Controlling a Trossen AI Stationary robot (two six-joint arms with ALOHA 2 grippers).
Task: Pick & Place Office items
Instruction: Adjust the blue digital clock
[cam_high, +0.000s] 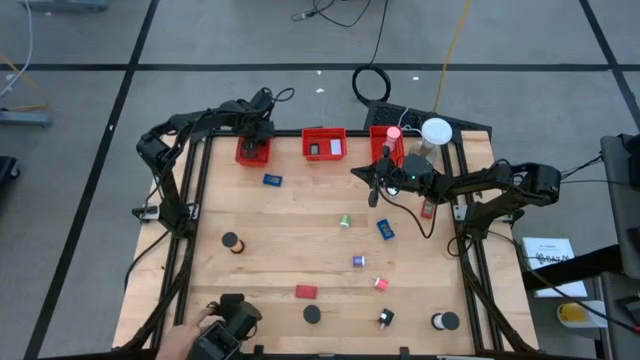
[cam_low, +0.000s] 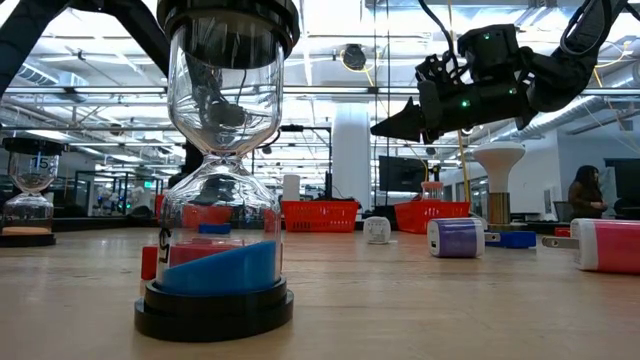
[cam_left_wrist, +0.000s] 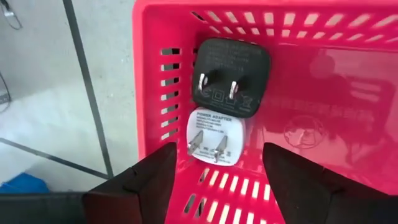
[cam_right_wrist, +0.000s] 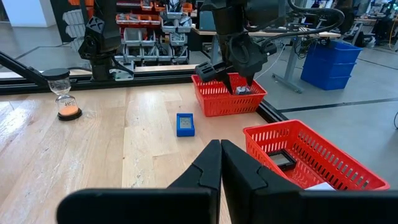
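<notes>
Over the leftmost red bin (cam_high: 253, 150) at the far edge of the desk (cam_high: 300, 240), the left gripper (cam_high: 262, 128) hangs with its fingers (cam_left_wrist: 149, 180) spread wide and nothing between them. Inside that bin lie two power adapters, a black one (cam_left_wrist: 231, 77) and a white one (cam_left_wrist: 214, 135), touching each other against the slotted wall with prongs up. The right gripper (cam_high: 374, 190) is raised above the desk near the rightmost bin (cam_high: 387, 142), its fingers (cam_right_wrist: 211, 165) pressed together, empty. A middle bin (cam_high: 324, 144) holds a dark item and a white one.

Remaining office items are scattered on the desk, well apart from the leftmost bin: a blue block (cam_high: 272, 180) nearest it, a green bit (cam_high: 345, 221), a second blue block (cam_high: 385, 229), a purple bit (cam_high: 359, 261), a pink bit (cam_high: 381, 284), a red block (cam_high: 305, 292) and black discs (cam_high: 231, 241). An hourglass with blue sand (cam_low: 218, 170) stands close to the low camera.
</notes>
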